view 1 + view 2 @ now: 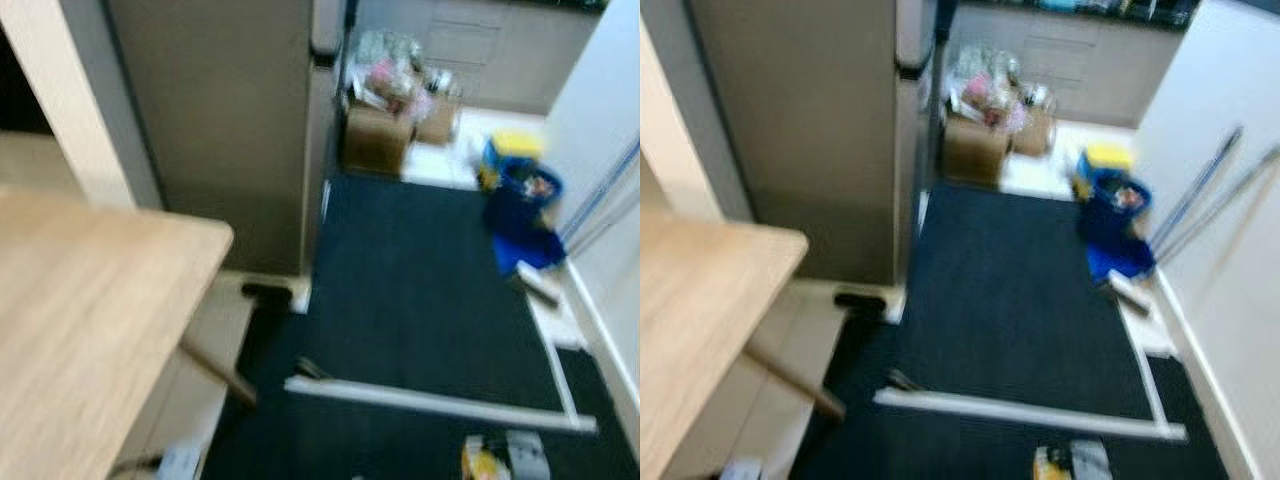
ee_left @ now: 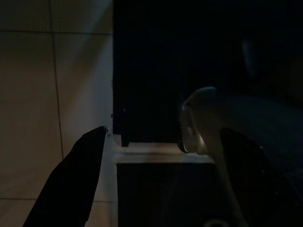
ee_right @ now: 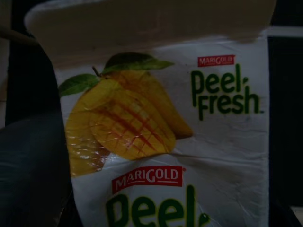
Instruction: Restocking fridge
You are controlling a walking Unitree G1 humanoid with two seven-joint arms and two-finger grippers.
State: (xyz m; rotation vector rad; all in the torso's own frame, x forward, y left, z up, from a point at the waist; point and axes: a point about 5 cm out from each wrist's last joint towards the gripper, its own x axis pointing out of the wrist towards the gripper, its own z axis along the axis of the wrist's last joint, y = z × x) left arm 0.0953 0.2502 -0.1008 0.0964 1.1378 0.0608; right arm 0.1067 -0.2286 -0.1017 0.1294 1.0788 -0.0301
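A tall grey-beige fridge (image 1: 210,120) stands ahead on the left, seen from its side, with a dark handle (image 1: 325,30) at its front corner. The head views are blurred. My right gripper (image 3: 156,198) is shut on a white Marigold Peel Fresh mango juice carton (image 3: 189,142), which sits close against the wrist camera. The carton also shows as a yellow and white patch (image 1: 483,463) at the bottom edge of the left eye view. My left gripper (image 2: 161,184) hangs open in the dark over pale floor tiles, with nothing between its fingers.
A light wooden table (image 1: 80,300) juts in at the near left. A dark mat (image 1: 420,280) runs ahead past the fridge, crossed by a white bar (image 1: 440,400). Cardboard boxes (image 1: 380,135) and a blue bucket (image 1: 525,190) stand beyond. Mop handles (image 1: 1200,190) lean on the right wall.
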